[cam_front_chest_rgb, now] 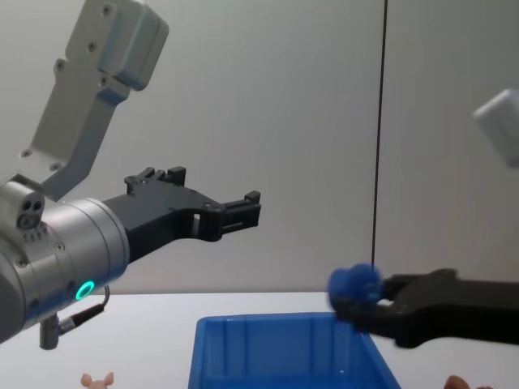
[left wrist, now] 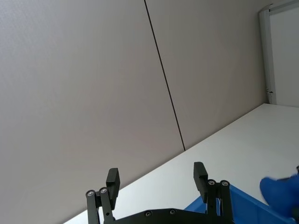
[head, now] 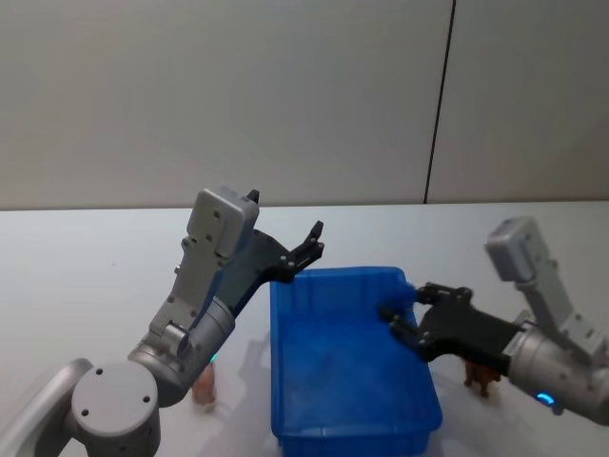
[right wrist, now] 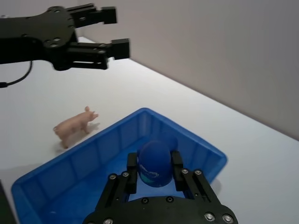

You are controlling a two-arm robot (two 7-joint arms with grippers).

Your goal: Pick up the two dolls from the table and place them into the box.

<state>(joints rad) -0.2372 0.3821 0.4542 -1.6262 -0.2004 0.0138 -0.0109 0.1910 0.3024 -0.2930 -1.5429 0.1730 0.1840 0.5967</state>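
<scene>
Dolls: none lying in the blue box (head: 333, 381) yet. Rounded blue toy (cam_front_chest_rgb: 353, 285) clamped between the jaws of the right gripper (right wrist: 154, 161), poised above the box's right side, seemingly ready for release. Pale pink pig (right wrist: 74, 126) standing on the white table (head: 95, 286) just left of the box; small brown figure (head: 482, 377) just right of it. Left gripper (left wrist: 156, 171) raised over the box's left rim, jaws apart, empty. Most of the job left.

Grey wall (head: 285, 95) — dark vertical seam (head: 440, 105)
</scene>
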